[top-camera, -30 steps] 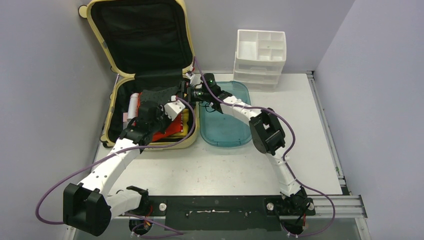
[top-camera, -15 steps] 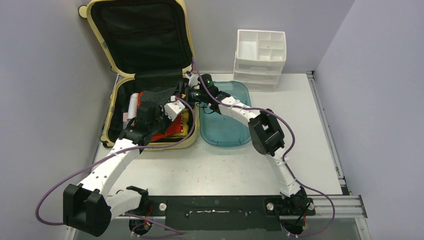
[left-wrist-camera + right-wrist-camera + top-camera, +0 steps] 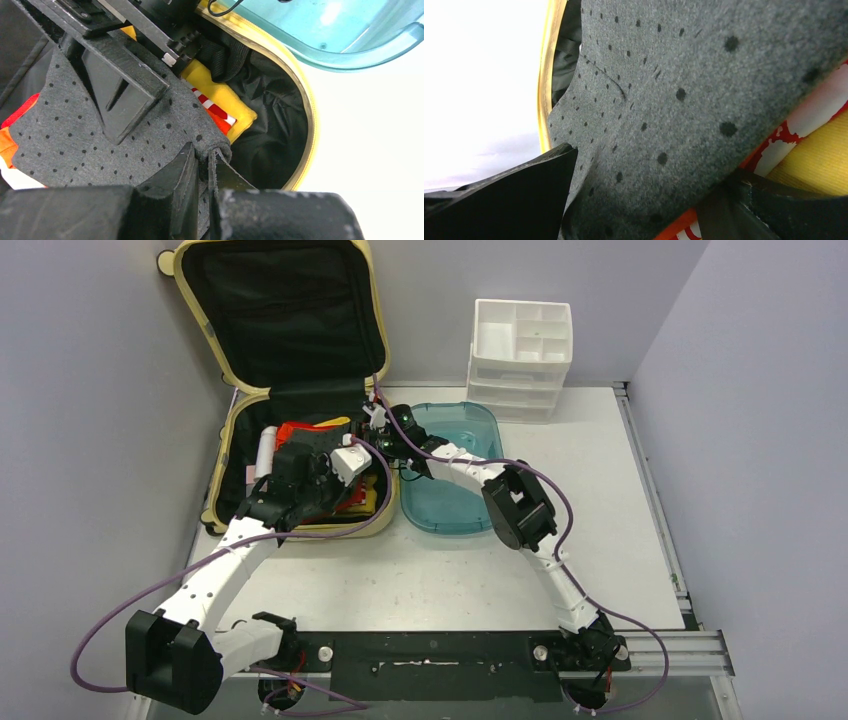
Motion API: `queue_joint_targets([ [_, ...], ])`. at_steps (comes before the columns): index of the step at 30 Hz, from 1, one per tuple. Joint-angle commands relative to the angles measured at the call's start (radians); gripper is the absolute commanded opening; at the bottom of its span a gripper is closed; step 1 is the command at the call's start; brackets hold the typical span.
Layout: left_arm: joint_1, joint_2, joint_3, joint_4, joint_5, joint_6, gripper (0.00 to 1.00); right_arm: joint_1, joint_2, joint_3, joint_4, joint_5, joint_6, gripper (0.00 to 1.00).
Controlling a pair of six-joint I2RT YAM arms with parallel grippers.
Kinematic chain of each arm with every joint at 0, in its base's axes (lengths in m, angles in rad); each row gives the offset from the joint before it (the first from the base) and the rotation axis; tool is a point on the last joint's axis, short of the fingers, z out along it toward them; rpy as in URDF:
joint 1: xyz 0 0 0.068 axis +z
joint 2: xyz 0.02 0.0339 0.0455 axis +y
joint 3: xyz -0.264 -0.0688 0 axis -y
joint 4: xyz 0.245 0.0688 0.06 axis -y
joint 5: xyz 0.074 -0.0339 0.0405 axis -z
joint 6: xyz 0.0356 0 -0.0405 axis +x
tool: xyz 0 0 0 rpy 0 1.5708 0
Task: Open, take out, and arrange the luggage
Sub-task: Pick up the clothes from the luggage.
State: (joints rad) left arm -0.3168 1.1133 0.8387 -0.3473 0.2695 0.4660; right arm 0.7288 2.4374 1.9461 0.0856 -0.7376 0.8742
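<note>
Luggage (image 3: 280, 310) lies open at the far left of the table (image 3: 450, 580). It is a pale-yellow hard case. Its lid leans up against the wall with the black lining showing, and its lower half rests flat on the table with things inside. Both arms reach into that lower half.

The left gripper (image 3: 204, 170) is pinched almost shut on a fold of grey cloth (image 3: 75, 135) with black dots. In the left wrist view the edge of the cloth rises into the narrow gap between the two black fingers (image 3: 175, 175), which press it from either side. The rest of the cloth spreads away over the contents.

The right gripper (image 3: 654, 170) is at the same cloth from the other side. Its fingers (image 3: 524, 195) stand well apart, and the grey cloth fills most of the space between them. Whether they squeeze it cannot be told.

Under the cloth lie a yellow packet (image 3: 220, 95) with red and white stripes and something orange-red (image 3: 20, 107), both inside the black-lined shell. A teal tray (image 3: 455, 505) sits just beside the right rim of the luggage. A white drawer box (image 3: 520, 350) stands at the back of the table, just behind the tray.
</note>
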Motion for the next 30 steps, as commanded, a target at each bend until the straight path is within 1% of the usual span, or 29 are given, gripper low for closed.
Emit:
queue_joint_targets([
  [1, 0.004, -0.025, 0.031, 0.036, 0.097, -0.022, 0.0, 0.02, 0.01, -0.005, -0.006, -0.027, 0.02, 0.8],
  [5, 0.004, -0.027, 0.027, 0.02, 0.096, -0.001, 0.0, 0.021, -0.001, -0.006, 0.029, -0.049, 0.034, 0.78],
  [6, 0.004, -0.029, 0.03, 0.009, 0.1, 0.007, 0.02, 0.019, -0.004, -0.007, 0.037, -0.054, 0.036, 0.77],
  [8, 0.004, -0.035, 0.037, -0.012, 0.112, 0.021, 0.15, 0.015, -0.006, -0.013, 0.056, -0.062, 0.047, 0.75],
  [9, 0.004, -0.037, 0.04, -0.024, 0.122, 0.028, 0.25, 0.013, -0.008, -0.018, 0.069, -0.068, 0.056, 0.73],
  [12, 0.004, -0.042, 0.054, -0.069, 0.161, 0.057, 0.58, 0.009, -0.009, -0.03, 0.104, -0.082, 0.075, 0.68],
  [14, 0.004, -0.048, 0.064, -0.095, 0.178, 0.067, 0.76, 0.007, -0.011, -0.031, 0.114, -0.089, 0.082, 0.65],
  [16, 0.004, -0.053, 0.077, -0.105, 0.164, 0.064, 0.88, 0.004, -0.012, -0.034, 0.118, -0.094, 0.083, 0.6],
  [18, 0.005, -0.059, 0.089, -0.107, 0.127, 0.051, 0.97, -0.001, -0.016, -0.04, 0.129, -0.102, 0.085, 0.52],
  [23, 0.025, -0.097, 0.111, -0.085, -0.066, -0.029, 0.97, -0.009, -0.038, -0.04, 0.12, -0.117, 0.051, 0.14],
  [25, 0.04, -0.12, 0.108, -0.096, -0.123, -0.044, 0.97, -0.011, -0.055, -0.039, 0.095, -0.113, 0.032, 0.04],
  [26, 0.048, -0.134, 0.1, -0.097, -0.15, -0.045, 0.97, -0.011, -0.065, -0.037, 0.079, -0.109, 0.018, 0.0],
  [29, 0.073, -0.17, 0.064, -0.116, -0.252, -0.041, 0.97, -0.011, -0.099, -0.028, 0.019, -0.08, -0.036, 0.0],
  [30, 0.084, -0.183, 0.057, -0.121, -0.259, -0.034, 0.97, -0.011, -0.112, -0.025, -0.003, -0.069, -0.054, 0.0],
])
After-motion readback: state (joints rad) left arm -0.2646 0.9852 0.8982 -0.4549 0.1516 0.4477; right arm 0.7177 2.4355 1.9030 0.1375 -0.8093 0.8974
